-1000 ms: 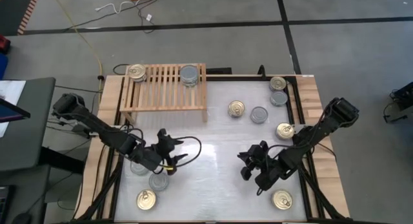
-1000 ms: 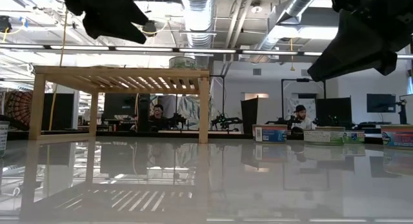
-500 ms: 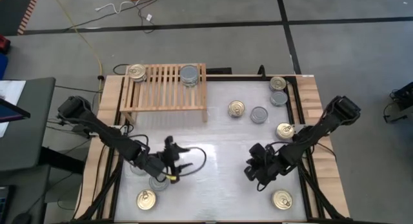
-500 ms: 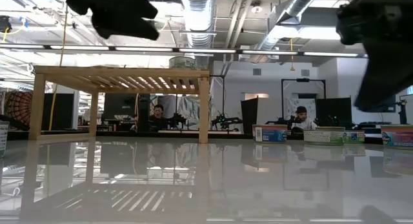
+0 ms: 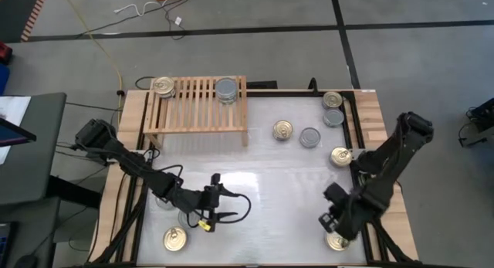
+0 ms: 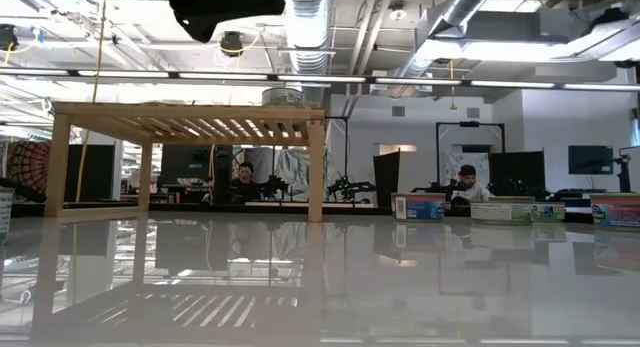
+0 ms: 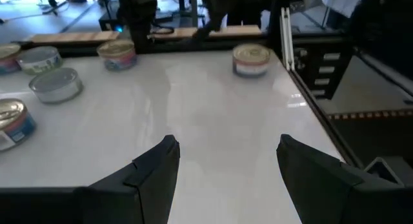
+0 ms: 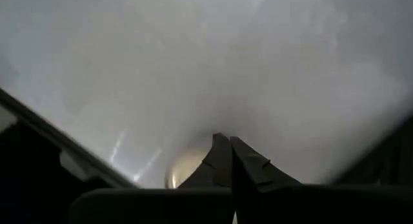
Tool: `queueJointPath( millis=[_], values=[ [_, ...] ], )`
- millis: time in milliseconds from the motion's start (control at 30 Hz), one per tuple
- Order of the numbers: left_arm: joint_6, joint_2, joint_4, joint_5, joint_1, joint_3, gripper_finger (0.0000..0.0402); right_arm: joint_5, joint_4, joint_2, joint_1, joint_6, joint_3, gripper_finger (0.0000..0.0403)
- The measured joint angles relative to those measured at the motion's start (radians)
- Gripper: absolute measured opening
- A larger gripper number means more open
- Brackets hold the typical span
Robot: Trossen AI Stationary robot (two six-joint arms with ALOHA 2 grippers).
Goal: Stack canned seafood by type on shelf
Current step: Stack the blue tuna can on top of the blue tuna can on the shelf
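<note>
The light-wood shelf (image 5: 197,106) stands at the far left. A gold-topped can (image 5: 163,86) rests on its left end and a grey-topped can (image 5: 226,89) on its right end. More cans of seafood sit on the table: gold (image 5: 283,130), grey (image 5: 309,137), gold (image 5: 340,156). My left gripper (image 5: 221,198) hovers open over the near middle, pointing right, with nothing between its fingers (image 7: 226,153). My right gripper (image 8: 226,150) is shut and points down over a gold can (image 5: 337,239) at the near right; that can (image 8: 186,169) shows under its fingertips.
Two cans, gold (image 5: 333,100) and grey (image 5: 333,117), sit by the far right edge. At the near left are a gold can (image 5: 174,239) and two grey ones (image 5: 189,218), partly under my left arm. The middle of the white table (image 5: 262,183) is bare.
My right gripper has swung from the table's middle toward the near right corner, rising and tipping over until it points down above the gold can there. My left gripper has moved toward the table's middle and near edge, levelling out. No can has moved.
</note>
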Motion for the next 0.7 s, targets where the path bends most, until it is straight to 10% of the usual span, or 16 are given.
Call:
queueJointPath(
  millis=[700],
  values=[
    [0.02,-0.001,0.048,0.084,0.015,0.0,0.0249,-0.094,0.213,0.23,0.14,0.176,-0.026,0.0017]
  ],
)
